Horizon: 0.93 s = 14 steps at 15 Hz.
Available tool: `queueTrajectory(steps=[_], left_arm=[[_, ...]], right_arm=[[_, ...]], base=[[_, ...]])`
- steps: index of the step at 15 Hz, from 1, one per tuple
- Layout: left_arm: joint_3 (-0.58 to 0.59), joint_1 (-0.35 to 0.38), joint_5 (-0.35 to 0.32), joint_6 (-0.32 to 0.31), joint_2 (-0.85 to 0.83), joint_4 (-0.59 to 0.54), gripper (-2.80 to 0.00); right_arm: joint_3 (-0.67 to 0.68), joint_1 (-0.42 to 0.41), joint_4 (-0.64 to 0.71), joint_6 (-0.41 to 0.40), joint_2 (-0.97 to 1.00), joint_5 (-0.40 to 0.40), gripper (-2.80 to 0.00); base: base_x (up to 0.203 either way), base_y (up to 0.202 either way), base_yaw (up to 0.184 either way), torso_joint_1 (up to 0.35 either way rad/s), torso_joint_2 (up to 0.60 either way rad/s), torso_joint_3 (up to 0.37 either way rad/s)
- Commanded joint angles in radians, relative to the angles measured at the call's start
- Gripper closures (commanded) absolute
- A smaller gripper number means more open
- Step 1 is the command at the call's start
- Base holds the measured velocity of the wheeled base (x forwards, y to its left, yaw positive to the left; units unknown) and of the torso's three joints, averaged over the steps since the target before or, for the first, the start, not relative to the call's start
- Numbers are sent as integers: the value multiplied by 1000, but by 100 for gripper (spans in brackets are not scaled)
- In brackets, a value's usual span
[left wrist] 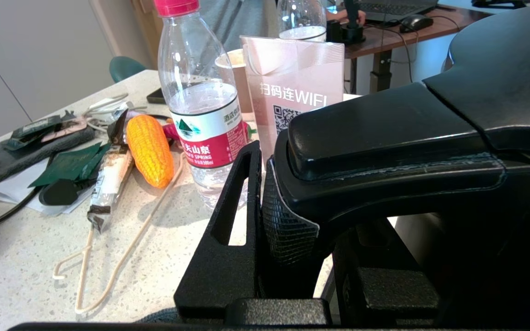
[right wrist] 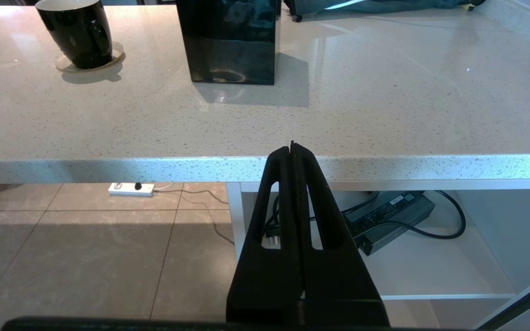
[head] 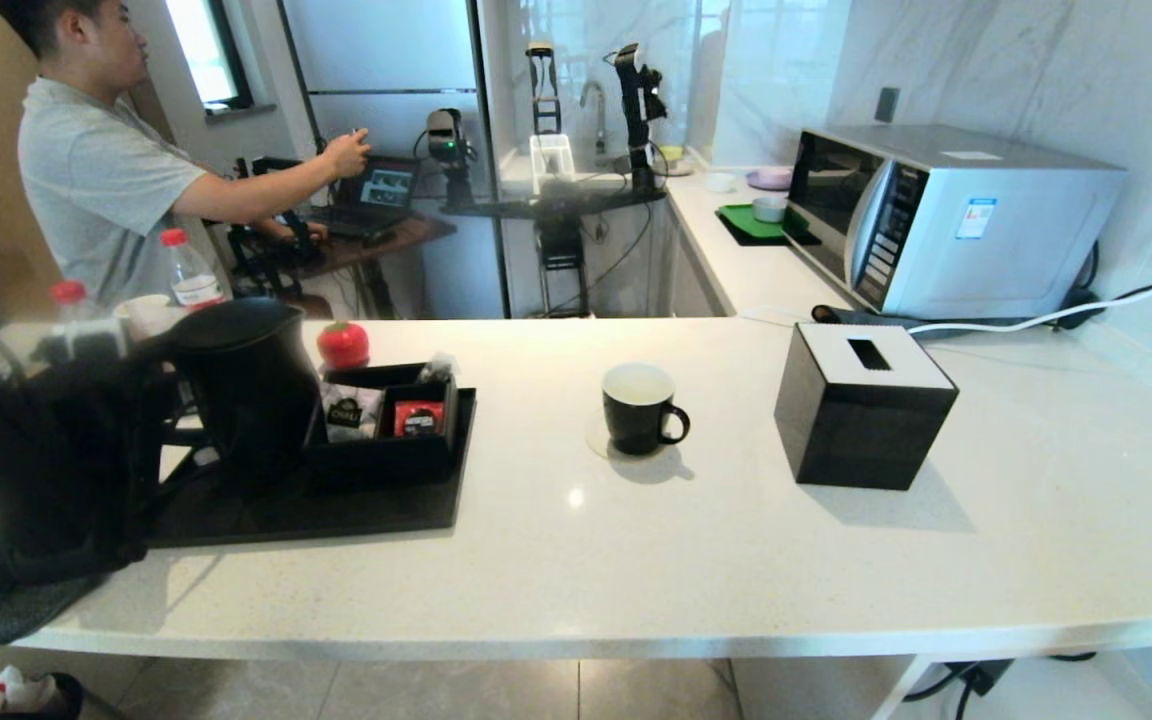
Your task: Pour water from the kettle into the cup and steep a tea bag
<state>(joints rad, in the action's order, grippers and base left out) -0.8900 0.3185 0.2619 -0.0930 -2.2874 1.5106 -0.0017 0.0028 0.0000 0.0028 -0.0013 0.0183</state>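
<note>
The black kettle [head: 236,385] stands upright on the tray at the left of the counter; its lid [left wrist: 509,69] and handle [left wrist: 384,133] fill the left wrist view. My left gripper [head: 151,400] [left wrist: 292,184] is shut on that handle, one ribbed pad [left wrist: 283,220] pressed to it, the other finger on the opposite side. The black cup [head: 639,408] [right wrist: 81,34] with a white inside sits on a clear coaster mid-counter, handle to the right. A small pale pouch [head: 439,368] at the sachet box's back corner may be the tea bag. My right gripper [right wrist: 292,146] is shut and empty, by the counter's front edge.
A black tray [head: 336,510] carries a black box [head: 386,455] with a white sachet [head: 351,410] and a red sachet [head: 418,418]. A black tissue box [head: 866,405] stands right of the cup, a microwave [head: 946,215] behind. Water bottles [left wrist: 200,105] and clutter lie left of the kettle.
</note>
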Motion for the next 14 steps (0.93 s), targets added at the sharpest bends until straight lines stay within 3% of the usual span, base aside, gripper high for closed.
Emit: queueTrajectory(steps=[1,12,13,14], left_arm=[[5,1,2,-1,6,8,0],[13,-1,31,25,6,5,0],[13,-1,31,25,6,5,-280],[11,-1,31,27,6,6,-280]], right_arm=[[0,0,0,0,1,0,0],[0,0,0,0,1,0,0],[0,0,0,0,1,0,0],[0,0,0,0,1,0,0]], base=[[0,0,0,0,0,0],[0,0,0,0,0,0],[0,0,0,0,0,0],[0,0,0,0,0,0]])
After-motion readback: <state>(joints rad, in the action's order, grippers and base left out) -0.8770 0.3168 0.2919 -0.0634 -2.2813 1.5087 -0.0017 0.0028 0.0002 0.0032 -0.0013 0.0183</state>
